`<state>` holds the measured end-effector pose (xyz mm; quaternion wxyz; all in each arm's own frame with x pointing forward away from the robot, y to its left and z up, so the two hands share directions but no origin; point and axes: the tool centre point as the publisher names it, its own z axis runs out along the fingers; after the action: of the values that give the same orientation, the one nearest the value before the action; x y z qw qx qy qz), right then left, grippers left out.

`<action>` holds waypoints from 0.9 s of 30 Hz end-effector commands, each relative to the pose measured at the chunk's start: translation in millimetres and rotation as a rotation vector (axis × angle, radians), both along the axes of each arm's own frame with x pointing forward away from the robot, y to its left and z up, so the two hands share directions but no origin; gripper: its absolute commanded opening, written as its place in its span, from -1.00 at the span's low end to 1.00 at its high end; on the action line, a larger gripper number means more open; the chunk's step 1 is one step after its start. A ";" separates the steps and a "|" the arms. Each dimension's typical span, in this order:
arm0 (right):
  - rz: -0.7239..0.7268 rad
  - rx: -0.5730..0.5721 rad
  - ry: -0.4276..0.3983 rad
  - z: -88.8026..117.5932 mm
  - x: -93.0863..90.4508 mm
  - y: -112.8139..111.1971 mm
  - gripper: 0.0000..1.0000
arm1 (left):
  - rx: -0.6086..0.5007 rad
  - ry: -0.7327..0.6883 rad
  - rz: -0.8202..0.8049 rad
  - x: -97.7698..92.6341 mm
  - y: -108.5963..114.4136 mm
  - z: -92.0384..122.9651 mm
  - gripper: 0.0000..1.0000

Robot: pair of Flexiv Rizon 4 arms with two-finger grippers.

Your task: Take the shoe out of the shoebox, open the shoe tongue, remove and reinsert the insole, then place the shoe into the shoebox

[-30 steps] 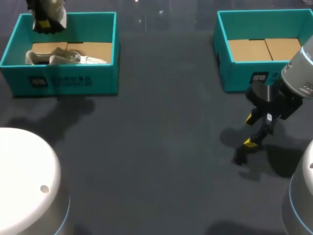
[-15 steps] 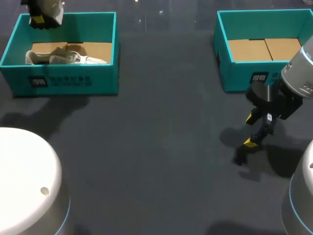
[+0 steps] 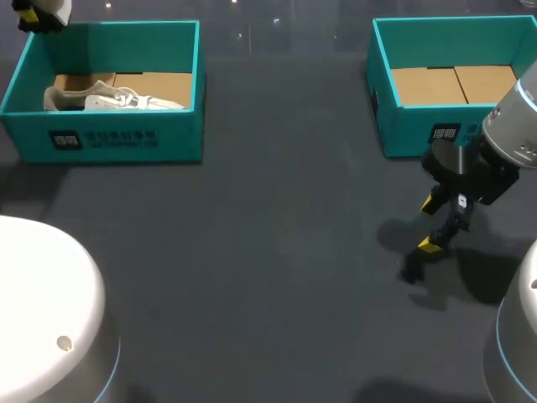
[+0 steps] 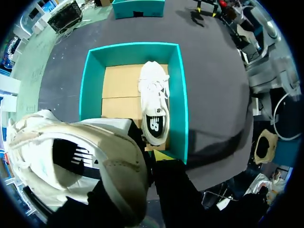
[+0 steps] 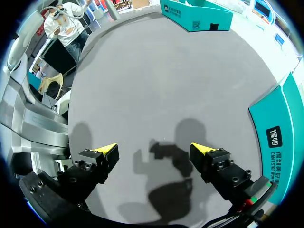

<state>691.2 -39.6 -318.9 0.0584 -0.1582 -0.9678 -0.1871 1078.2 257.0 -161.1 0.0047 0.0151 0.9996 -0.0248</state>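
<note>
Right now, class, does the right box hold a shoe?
No, in the head view the right box shows only its bare brown cardboard floor.

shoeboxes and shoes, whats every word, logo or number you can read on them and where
Left shoebox, front wall: dark label and a row of dark characters, too small to read.
Right shoebox, front wall: white characters on a dark label, reading "得物", with "得到美好事物" and "CAN'T STOP" beside it.
Shoe in the box: a white "NB" logo on the insole.
Held shoe: white "NB" logo on the dark insole.
No readable numbers anywhere.
</note>
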 end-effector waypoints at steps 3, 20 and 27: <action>0.000 -0.002 -0.001 -0.4 -0.7 0.1 1.00 | -0.030 0.093 -0.139 42.7 11.5 -4.6 -1.00; 0.000 -0.002 -0.001 -0.4 -0.7 0.1 1.00 | 0.117 -0.001 -0.524 45.1 23.0 -9.1 -1.00; 0.000 -0.002 -0.001 -0.4 -0.7 0.1 1.00 | 0.141 -0.016 -0.700 48.5 27.8 -17.1 -1.00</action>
<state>691.2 -39.6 -318.9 0.0584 -0.1581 -0.9678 -0.1871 1133.0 282.5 -173.4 -0.0115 0.3178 0.9475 0.0325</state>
